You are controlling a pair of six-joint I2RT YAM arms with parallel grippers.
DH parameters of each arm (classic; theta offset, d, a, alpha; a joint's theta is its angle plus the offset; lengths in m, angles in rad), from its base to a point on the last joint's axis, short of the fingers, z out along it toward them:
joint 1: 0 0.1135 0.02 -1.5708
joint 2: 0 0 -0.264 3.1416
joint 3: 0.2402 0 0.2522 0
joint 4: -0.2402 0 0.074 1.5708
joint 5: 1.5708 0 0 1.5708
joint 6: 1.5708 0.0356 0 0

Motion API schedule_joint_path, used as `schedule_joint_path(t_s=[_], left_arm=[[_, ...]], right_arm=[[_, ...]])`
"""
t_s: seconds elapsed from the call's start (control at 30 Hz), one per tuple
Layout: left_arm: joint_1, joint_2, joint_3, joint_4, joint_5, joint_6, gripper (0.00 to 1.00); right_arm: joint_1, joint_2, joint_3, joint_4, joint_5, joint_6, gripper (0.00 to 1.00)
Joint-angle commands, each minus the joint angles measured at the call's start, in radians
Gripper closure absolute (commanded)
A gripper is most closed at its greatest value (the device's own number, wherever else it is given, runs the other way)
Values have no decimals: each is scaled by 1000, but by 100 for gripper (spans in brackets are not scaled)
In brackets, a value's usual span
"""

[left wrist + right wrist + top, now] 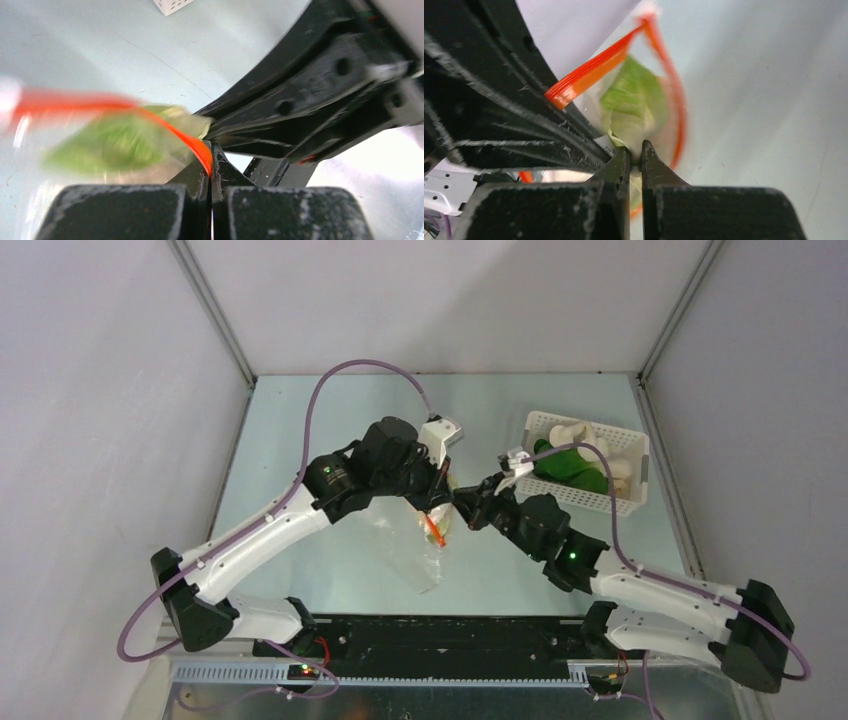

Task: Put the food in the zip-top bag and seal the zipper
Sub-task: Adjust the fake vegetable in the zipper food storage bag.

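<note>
The left gripper [211, 152] is pinched tight on the orange-red zipper strip [186, 139], lifting one lip of the clear crinkly zip-top bag [428, 558]. The right gripper [635, 152], all but closed, nips the pale stem of a green leafy toy vegetable [631, 102], which sits just past its tips between the mouth's two lips. Beyond the right fingers, the white perforated basket [580, 502] holds more green pieces and cream-white garlic-like pieces [575, 432]. Loading looks barely begun and sealing not yet started.

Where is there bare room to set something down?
Bare table far left behind the left arm, and near right between bag and right arm. Crowded: left gripper and right gripper at the bag's mouth with a leaf; basket far right.
</note>
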Motion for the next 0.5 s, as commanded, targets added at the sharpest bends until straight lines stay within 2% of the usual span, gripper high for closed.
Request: schedule_joint_path(t_s=[0.0, 0.13, 0.47], left_arm=[[29, 11, -9, 77, 23, -22, 100], [25, 39, 19, 84, 87, -28, 99], [10, 83, 37, 112, 196, -41, 96]], right_arm=[[12, -119, -3, 22, -37, 26, 100], [10, -134, -10, 17, -10, 25, 100], [10, 10, -10, 91, 12, 20, 100]])
